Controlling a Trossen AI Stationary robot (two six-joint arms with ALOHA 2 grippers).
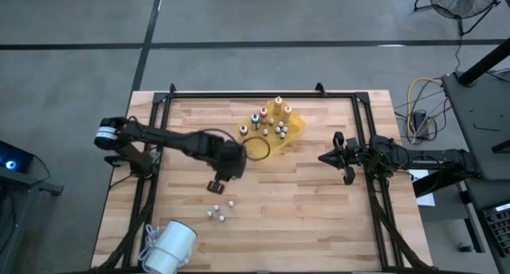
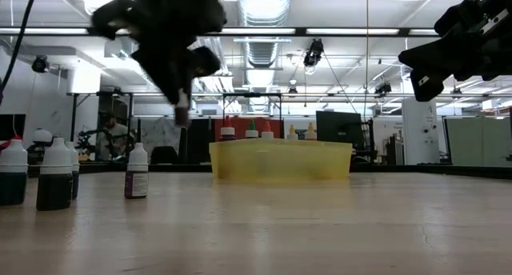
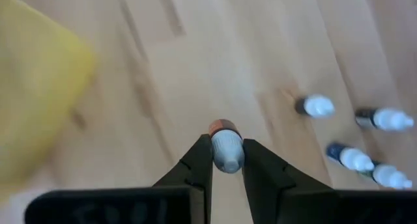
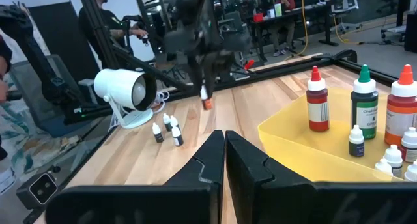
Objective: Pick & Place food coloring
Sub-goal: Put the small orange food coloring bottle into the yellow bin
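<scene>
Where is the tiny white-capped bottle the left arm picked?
The tiny white-capped bottle is clamped in the left gripper, lifted above the wooden table between the yellow plastic tray and four standing bottles.

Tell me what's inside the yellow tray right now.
The yellow tray holds tall dropper bottles, red-capped, green-capped and orange, plus several small white-capped bottles. The tray's wall hides their bases in the low view.
</scene>
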